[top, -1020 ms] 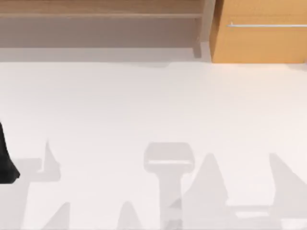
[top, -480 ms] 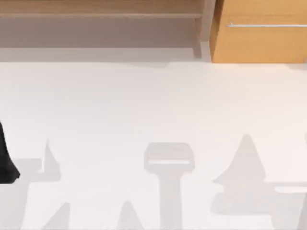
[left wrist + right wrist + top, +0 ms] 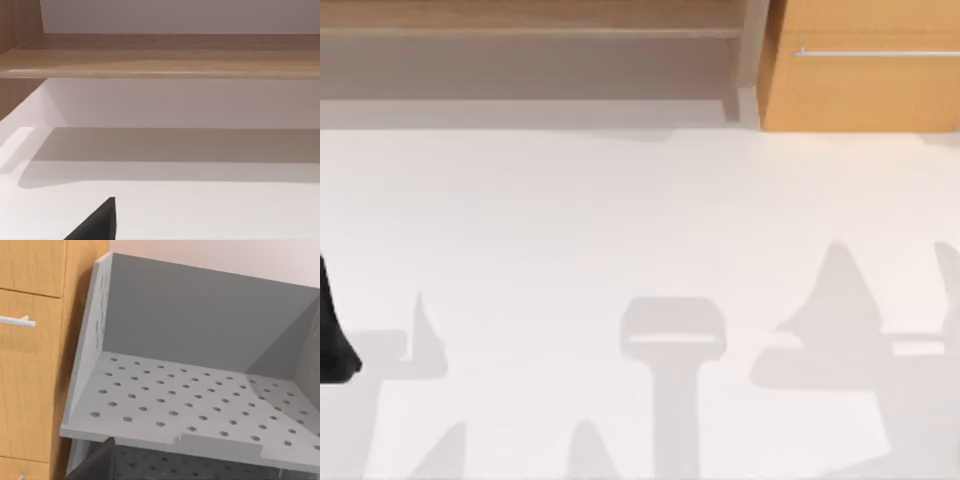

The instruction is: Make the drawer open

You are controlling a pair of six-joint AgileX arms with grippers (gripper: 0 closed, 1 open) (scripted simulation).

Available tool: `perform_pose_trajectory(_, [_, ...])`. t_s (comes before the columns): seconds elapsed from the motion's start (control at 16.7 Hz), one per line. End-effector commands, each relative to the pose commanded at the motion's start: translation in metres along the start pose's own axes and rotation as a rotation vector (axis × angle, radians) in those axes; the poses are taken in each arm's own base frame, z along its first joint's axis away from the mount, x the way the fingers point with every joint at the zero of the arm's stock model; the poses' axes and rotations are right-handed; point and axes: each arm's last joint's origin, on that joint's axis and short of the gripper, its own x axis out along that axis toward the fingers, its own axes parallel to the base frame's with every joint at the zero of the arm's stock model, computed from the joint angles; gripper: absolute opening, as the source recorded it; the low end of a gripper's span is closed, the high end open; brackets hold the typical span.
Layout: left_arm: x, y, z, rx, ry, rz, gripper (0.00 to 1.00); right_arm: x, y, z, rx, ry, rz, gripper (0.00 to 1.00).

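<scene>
The white tabletop has grey shadows on it. At the far right stands the drawer, shut, with its silver handle across the front. Left of it is a brown shelf. A grey tray with holes sits beside the drawer. The left arm is at the left edge; I cannot tell if either hand is open.

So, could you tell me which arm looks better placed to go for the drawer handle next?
Probably the right arm. The drawer and its silver bar handle sit at the table's far right, and the right wrist view already shows that orange-tan front at its left edge. The left arm is parked at the left edge, facing the brown shelf unit.
</scene>
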Motion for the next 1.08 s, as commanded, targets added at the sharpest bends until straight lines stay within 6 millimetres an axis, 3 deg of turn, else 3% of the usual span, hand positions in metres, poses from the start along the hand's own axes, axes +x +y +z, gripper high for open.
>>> perform_pose_trajectory(0.3, [0.0,0.0,0.0,0.0,0.0,0.0,1.0,0.069,0.039,-0.033,-0.413,-0.007,-0.006,1.0])
perform_pose_trajectory(0.6, [0.0,0.0,0.0,0.0,0.0,0.0,1.0,0.125,0.123,-0.079,-0.923,-0.002,-0.008,1.0])
perform_pose_trajectory(0.84, [0.0,0.0,0.0,0.0,0.0,0.0,1.0,0.14,0.194,-0.11,-1.239,0.006,-0.007,1.0])
perform_pose_trajectory(1.08, [0.0,0.0,0.0,0.0,0.0,0.0,1.0,0.139,0.236,-0.13,-1.39,0.018,-0.002,1.0])
